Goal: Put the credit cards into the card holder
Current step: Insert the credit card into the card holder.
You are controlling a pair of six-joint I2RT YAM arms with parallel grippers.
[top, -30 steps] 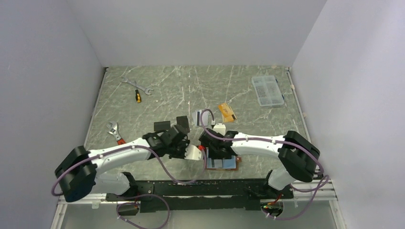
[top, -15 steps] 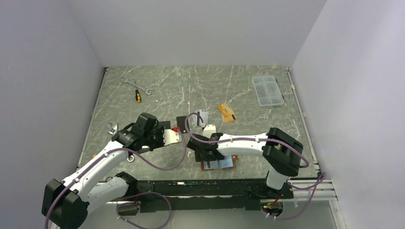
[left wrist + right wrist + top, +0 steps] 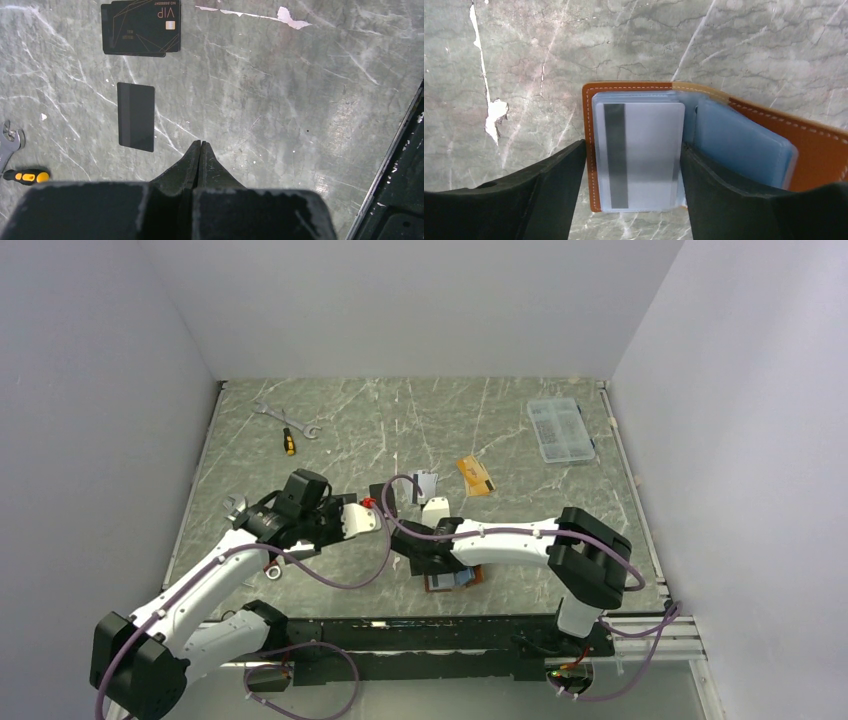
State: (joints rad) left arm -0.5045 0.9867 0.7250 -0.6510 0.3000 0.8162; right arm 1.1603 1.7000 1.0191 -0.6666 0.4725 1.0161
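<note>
The card holder (image 3: 589,150) lies open on the marble, tan-brown leather with a blue-grey inside. A silver-grey credit card (image 3: 649,150) with a dark stripe sits in its left clear pocket. My right gripper (image 3: 634,145) is open and straddles that left half, one finger at the outer edge, the other at the fold. From above, the right gripper (image 3: 440,565) covers part of the card holder (image 3: 462,580). My left gripper (image 3: 200,142) is shut and holds nothing. Ahead of it lie stacked black cards (image 3: 140,27) and a dark card (image 3: 135,116). An orange card (image 3: 476,476) and a silver card (image 3: 426,484) lie farther back.
A clear plastic compartment box (image 3: 560,428) stands at the back right. A wrench (image 3: 285,418) and a yellow-handled screwdriver (image 3: 289,441) lie at the back left. An adjustable wrench (image 3: 238,508) pokes out beside my left arm. The black frame rail (image 3: 400,165) borders the table near my left gripper.
My left arm has swung left, away from the card holder, and stays shut. My right gripper has stayed over the holder and its jaws have narrowed around the left half.
</note>
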